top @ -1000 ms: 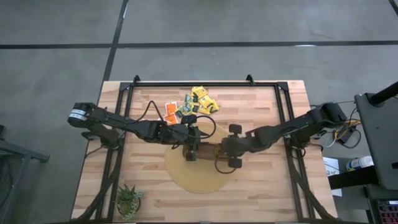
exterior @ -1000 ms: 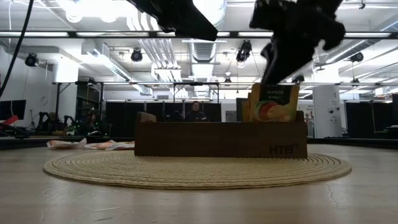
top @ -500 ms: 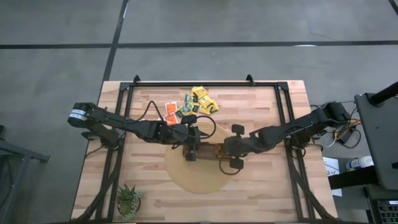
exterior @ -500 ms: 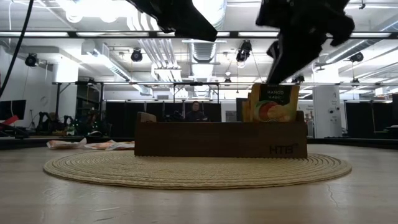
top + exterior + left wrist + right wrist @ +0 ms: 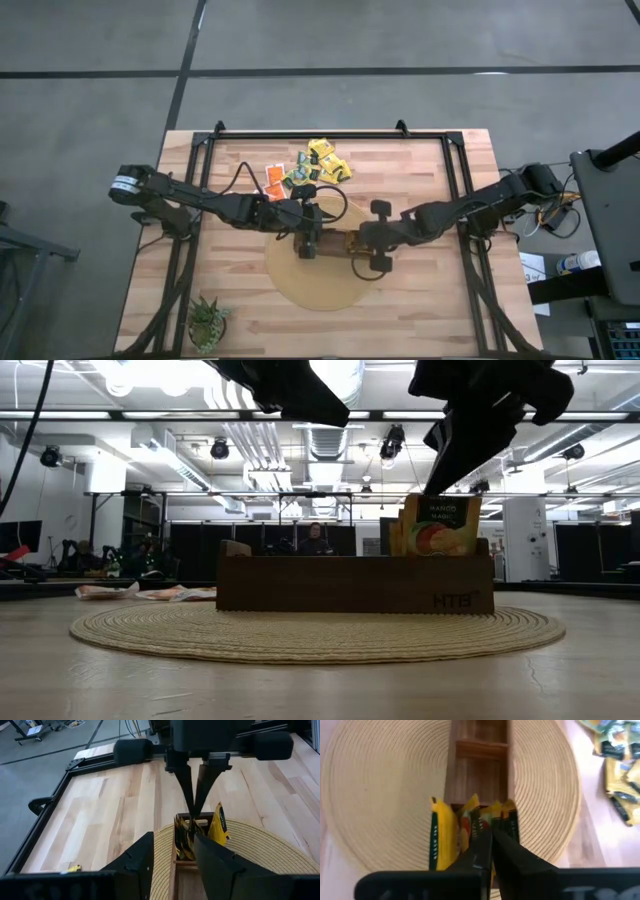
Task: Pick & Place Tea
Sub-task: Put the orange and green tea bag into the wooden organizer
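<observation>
Your right claw (image 5: 487,847) hangs just above the right end of the long brown box (image 5: 335,245), near the middle of the high view. Its two fingers are pressed together and hold nothing. Right under it, yellow and orange tea bags (image 5: 470,827) stand up in the box's end slot. One yellow bag (image 5: 436,837) leans at the box's side.

Your left claw (image 5: 172,857) hangs over the left end of the same box. Its fingers are apart, with nothing between them.

The box sits on a round woven mat (image 5: 320,285) in the middle of the desk (image 5: 420,300). More tea bags (image 5: 305,170) lie in a loose pile on the desk, above the mat in the high view. A small green plant (image 5: 207,320) stands at the lower left of the desk.
</observation>
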`<state>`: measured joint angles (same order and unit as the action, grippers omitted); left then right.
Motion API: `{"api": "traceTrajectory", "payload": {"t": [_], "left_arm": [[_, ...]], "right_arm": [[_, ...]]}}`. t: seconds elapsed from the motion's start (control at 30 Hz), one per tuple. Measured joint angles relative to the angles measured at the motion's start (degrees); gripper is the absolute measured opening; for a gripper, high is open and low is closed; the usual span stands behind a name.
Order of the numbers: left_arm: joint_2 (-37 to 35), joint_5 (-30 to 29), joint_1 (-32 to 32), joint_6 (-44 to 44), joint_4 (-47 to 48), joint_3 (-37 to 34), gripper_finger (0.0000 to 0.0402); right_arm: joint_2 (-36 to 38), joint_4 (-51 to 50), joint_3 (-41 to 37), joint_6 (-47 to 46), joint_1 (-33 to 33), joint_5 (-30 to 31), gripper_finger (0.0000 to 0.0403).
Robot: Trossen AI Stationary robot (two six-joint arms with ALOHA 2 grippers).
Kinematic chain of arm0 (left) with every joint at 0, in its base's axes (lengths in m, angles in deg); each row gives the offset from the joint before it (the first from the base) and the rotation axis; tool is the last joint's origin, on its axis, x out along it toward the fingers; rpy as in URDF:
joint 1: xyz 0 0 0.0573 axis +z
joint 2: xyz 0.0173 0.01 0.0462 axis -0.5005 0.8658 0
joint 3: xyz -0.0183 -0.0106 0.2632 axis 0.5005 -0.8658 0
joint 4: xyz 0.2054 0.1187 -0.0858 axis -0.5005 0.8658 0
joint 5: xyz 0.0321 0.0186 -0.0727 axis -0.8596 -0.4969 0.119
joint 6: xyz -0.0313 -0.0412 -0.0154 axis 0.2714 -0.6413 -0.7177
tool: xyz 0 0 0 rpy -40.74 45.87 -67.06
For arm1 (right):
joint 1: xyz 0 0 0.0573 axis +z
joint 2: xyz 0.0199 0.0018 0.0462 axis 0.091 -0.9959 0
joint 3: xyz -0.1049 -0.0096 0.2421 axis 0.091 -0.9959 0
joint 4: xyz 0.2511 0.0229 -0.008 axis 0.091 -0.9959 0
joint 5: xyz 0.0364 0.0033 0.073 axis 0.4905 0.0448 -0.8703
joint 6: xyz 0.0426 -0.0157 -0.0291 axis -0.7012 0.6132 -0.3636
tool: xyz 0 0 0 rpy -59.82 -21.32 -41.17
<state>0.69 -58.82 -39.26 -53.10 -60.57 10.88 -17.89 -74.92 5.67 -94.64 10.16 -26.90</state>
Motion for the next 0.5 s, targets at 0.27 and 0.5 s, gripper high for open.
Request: {"api": "traceTrajectory", "payload": {"t": [0.27,0.5], "left_arm": [[0.0,0.0,0.0,0.0,0.0,0.0,0.0135],[0.0,0.0,0.0,0.0,0.0,0.0,0.0135]], "right_arm": [[0.0,0.1,-2.0,-0.9,-0.8,-0.6,0.0008],[0.0,0.6,-2.7,-1.5,-2.0,-1.1,0.0008]]}}
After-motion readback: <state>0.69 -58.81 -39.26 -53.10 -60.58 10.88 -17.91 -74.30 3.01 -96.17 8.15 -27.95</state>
